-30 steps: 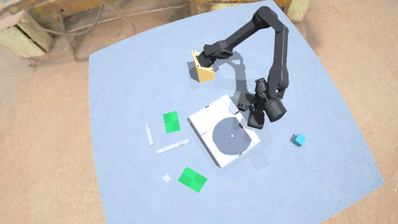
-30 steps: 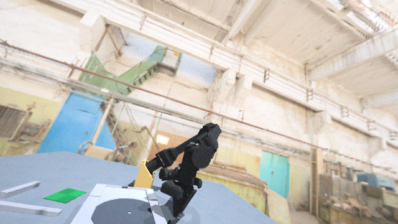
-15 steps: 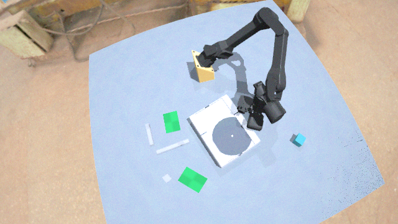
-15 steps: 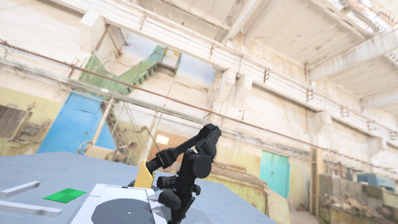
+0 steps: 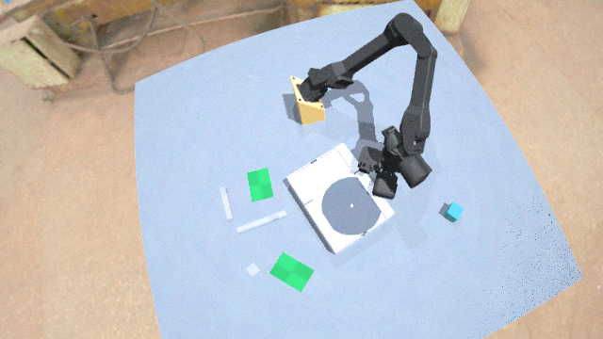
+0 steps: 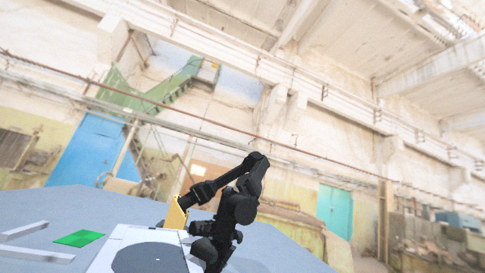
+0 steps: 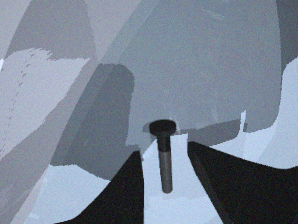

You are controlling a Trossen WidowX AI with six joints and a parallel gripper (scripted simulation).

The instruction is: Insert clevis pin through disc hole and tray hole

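The white rimmed tray (image 5: pixel 311 184) (image 6: pixel 125 235) lies in the middle of the table with the grey disc (image 5: pixel 339 214) (image 6: pixel 140 258) flat inside it; the disc's small hole shows as a light dot at its middle. The steel clevis pin (image 7: pixel 165 167) lies on the table beside the tray, its dark head (image 7: pixel 162 128) pointing away from the wrist camera. My gripper (image 5: pixel 373 170) (image 6: pixel 214 263) (image 7: pixel 164 152) is low at the tray's right edge. Its fingers are open and stand on either side of the pin's shank with a gap on each side. The arm hides the pin in the top and exterior views.
A yellow wedge block (image 5: pixel 308 110) (image 6: pixel 176 216) stands behind the tray. Two green patches (image 5: pixel 259 185) (image 5: pixel 291 271), two white bars (image 5: pixel 226 203) (image 5: pixel 261 221) and a small white square (image 5: pixel 252 269) lie left of the tray. A cyan cube (image 5: pixel 453 211) sits to the right.
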